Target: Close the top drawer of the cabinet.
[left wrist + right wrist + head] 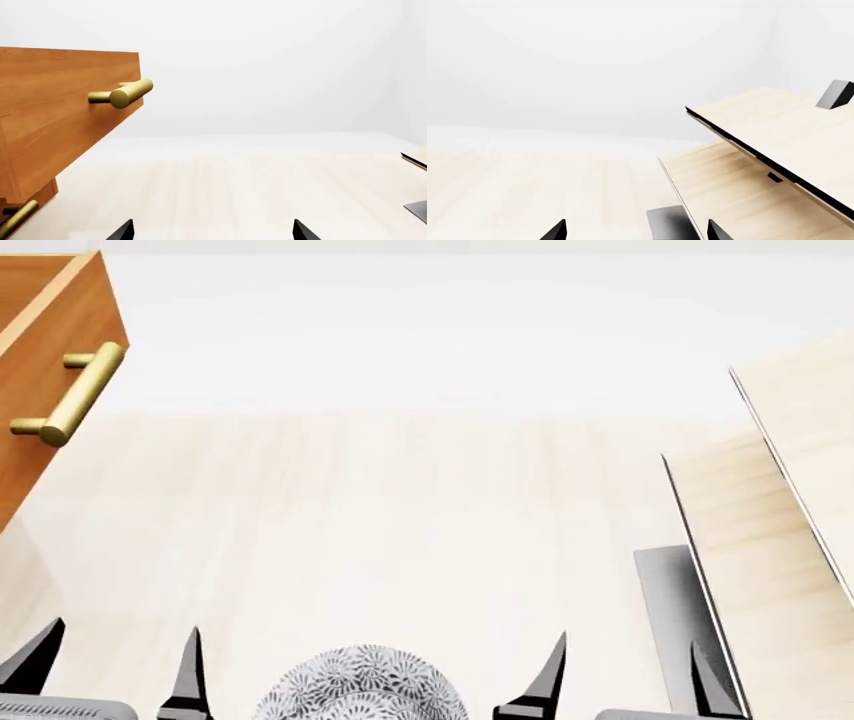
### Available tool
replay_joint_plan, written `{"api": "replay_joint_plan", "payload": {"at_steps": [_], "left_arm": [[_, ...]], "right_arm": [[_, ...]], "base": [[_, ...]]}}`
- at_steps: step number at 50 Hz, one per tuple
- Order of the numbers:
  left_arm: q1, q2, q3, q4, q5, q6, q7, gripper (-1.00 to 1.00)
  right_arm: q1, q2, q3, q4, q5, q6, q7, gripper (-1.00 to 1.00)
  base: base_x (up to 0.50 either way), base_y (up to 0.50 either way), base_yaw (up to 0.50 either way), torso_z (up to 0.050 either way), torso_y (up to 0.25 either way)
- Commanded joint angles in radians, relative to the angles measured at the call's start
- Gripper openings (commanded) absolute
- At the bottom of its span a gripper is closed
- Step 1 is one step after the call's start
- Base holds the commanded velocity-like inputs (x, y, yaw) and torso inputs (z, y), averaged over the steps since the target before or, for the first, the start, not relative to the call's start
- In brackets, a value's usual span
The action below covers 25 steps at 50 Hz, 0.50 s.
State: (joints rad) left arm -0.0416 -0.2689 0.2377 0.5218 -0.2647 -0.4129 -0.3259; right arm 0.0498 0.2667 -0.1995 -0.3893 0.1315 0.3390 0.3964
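Observation:
The top drawer [47, 350] of the orange-brown cabinet stands pulled out at the far left of the head view, its brass bar handle [74, 395] facing the room. In the left wrist view the same drawer front [60, 110] shows with its handle [127, 92], and below it a lower drawer's brass handle [17, 220]. My left gripper [114, 670] [212, 231] is open, well short of the drawer, with nothing between its fingers. My right gripper [627, 680] [637, 231] is open and empty too, near the right side.
A grey patterned bowl [360, 685] sits on the pale wooden surface [400, 520] between my two grippers. A pale light-wood shelf rack [787, 540] [774, 145] on a dark base [670, 222] stands at the right.

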Motion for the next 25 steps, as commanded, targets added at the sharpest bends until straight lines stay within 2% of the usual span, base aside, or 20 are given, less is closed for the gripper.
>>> {"api": "replay_joint_plan", "payload": {"at_steps": [1, 6, 7, 9, 10, 15, 24, 25], "left_arm": [[-0.042, 0.000, 0.020, -0.022, 0.010, -0.020, -0.005, 1.00], [-0.100, -0.001, 0.033, -0.053, -0.010, -0.063, 0.020, 1.00], [-0.150, -0.003, 0.037, -0.088, -0.032, -0.075, 0.055, 1.00], [-0.166, 0.001, 0.036, -0.103, -0.033, -0.079, 0.055, 1.00], [-0.227, 0.007, 0.036, -0.153, -0.054, -0.100, 0.083, 1.00], [-0.272, 0.010, 0.042, -0.197, -0.064, -0.102, 0.106, 1.00], [-0.464, 0.053, 0.088, -0.486, -0.045, -0.032, 0.208, 1.00], [-0.520, 0.068, 0.090, -0.566, -0.037, -0.016, 0.219, 1.00]], "right_arm": [[-0.001, 0.003, -0.005, 0.003, 0.006, -0.003, 0.001, 1.00], [0.003, 0.004, -0.009, 0.010, 0.008, -0.003, 0.000, 1.00], [0.004, 0.003, -0.011, 0.011, 0.008, -0.001, 0.001, 1.00], [0.004, 0.004, -0.012, 0.012, 0.008, -0.003, 0.002, 1.00], [0.005, 0.003, -0.015, 0.014, 0.007, -0.001, 0.002, 1.00], [0.008, 0.004, -0.018, 0.016, 0.009, 0.000, 0.003, 1.00], [0.009, 0.002, -0.029, 0.025, 0.006, -0.002, 0.008, 1.00], [0.008, 0.002, -0.032, 0.027, 0.004, -0.002, 0.008, 1.00]], "base": [[0.00, 0.00, 0.00, 0.000, 0.000], [0.00, 0.00, 0.00, 0.000, 0.000], [0.00, 0.00, 0.00, 0.000, 0.000], [0.00, 0.00, 0.00, 0.000, 0.000], [0.00, 0.00, 0.00, 0.000, 0.000], [0.00, 0.00, 0.00, 0.000, 0.000], [0.00, 0.00, 0.00, 0.000, 0.000], [0.00, 0.00, 0.00, 0.000, 0.000]]}}
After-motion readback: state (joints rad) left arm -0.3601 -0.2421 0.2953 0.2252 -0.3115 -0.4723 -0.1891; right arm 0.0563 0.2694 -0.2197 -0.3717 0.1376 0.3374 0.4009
